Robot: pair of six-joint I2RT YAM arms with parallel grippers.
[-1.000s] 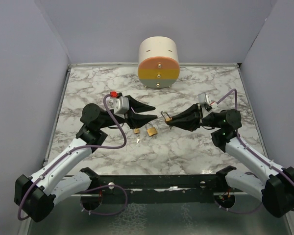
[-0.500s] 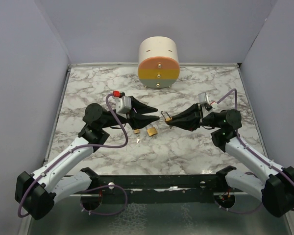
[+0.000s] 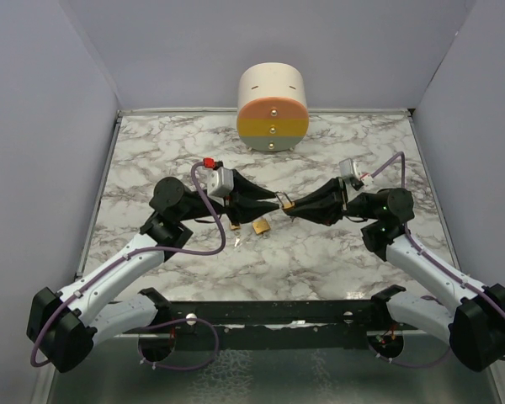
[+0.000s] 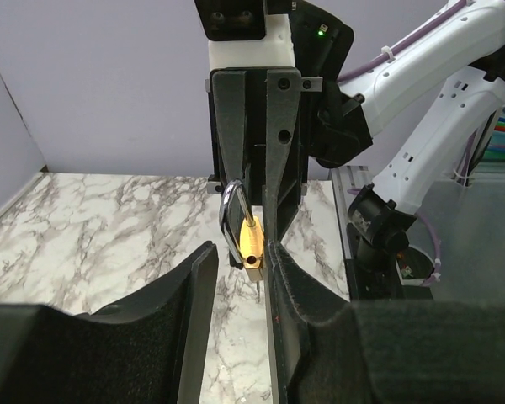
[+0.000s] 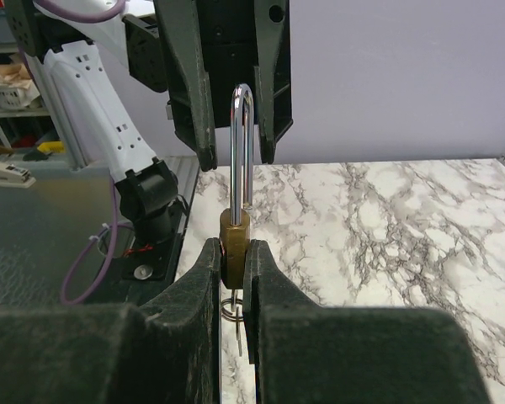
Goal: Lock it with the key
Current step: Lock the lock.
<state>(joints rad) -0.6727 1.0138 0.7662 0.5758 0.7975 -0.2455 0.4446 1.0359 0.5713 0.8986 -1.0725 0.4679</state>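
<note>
Left arm has pushed in toward centre vs 1 s ago; the left end effector point(image 3: 273, 201) now meets the padlock point(image 4: 251, 236), which was only slightly apart from it before; right arm hasn't shifted. You've got the right end effector point(image 5: 232, 251) clamped on the brass body, held above the bench point(image 3: 337, 252); the shackle point(image 5: 242, 126) long axis points straight at the left arm, tip to tip; left fingers point(image 4: 181, 290) are apart, one each side of the lock, not touching it afaict; the key point(image 5: 238, 337) hangs by a ring under the body, can't tell if it's seated. Next move prob. turns on that; left is the free arm, and the key lies just below its gap.
</note>
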